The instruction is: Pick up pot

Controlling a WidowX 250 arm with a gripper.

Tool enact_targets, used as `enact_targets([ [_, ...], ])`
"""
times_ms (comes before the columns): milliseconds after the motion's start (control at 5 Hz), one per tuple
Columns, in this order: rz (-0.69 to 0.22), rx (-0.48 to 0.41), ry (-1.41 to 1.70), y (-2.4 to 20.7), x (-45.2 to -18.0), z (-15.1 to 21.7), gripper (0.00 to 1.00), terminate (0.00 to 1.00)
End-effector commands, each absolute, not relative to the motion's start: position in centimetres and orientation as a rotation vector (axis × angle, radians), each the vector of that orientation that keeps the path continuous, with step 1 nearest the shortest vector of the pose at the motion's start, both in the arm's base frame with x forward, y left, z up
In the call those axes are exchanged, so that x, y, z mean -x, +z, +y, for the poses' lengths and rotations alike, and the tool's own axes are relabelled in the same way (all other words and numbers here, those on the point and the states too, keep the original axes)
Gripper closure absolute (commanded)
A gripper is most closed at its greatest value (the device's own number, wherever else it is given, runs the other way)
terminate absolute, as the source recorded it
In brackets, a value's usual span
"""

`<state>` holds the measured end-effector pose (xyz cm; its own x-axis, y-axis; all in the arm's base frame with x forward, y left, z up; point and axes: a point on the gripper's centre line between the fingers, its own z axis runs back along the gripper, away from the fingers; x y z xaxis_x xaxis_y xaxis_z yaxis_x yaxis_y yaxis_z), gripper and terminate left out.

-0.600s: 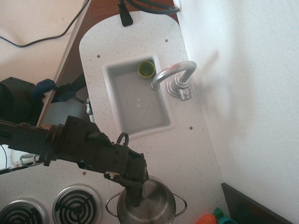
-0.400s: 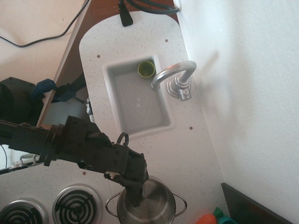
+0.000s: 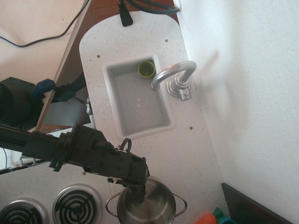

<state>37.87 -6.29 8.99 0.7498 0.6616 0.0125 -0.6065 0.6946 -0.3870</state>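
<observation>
The shiny steel pot (image 3: 152,205) stands on the speckled counter at the bottom middle, with thin wire loop handles on its left (image 3: 110,205) and right (image 3: 182,205). My black gripper (image 3: 140,192) reaches in from the left and its fingers hang over the pot's upper left rim, one tip dipping inside the pot. The fingers look close together at the rim, but I cannot tell whether they pinch it.
A white sink (image 3: 140,98) holds a small green cup (image 3: 146,69) in its far corner, with a silver faucet (image 3: 175,77) beside it. Two stove coils (image 3: 77,205) lie at the bottom left. An orange and teal toy (image 3: 215,217) lies at the bottom right. The wall runs along the right.
My arm and gripper have shifted slightly down and right, and the fingers now sit a little further over the pot's rim. The pot has not moved.
</observation>
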Motion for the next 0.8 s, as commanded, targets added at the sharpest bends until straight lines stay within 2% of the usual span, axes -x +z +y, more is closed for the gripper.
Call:
enact_targets([
  [0, -0.193, 0.378, 0.751, 9.2, -38.7, -6.1, 0.00, 0.00],
  [200, -0.166, 0.368, 0.771, 8.1, -38.8, -6.2, 0.00, 0.00],
  [600, -0.195, 0.369, 0.731, 8.4, -38.8, -6.6, 0.00, 0.00],
])
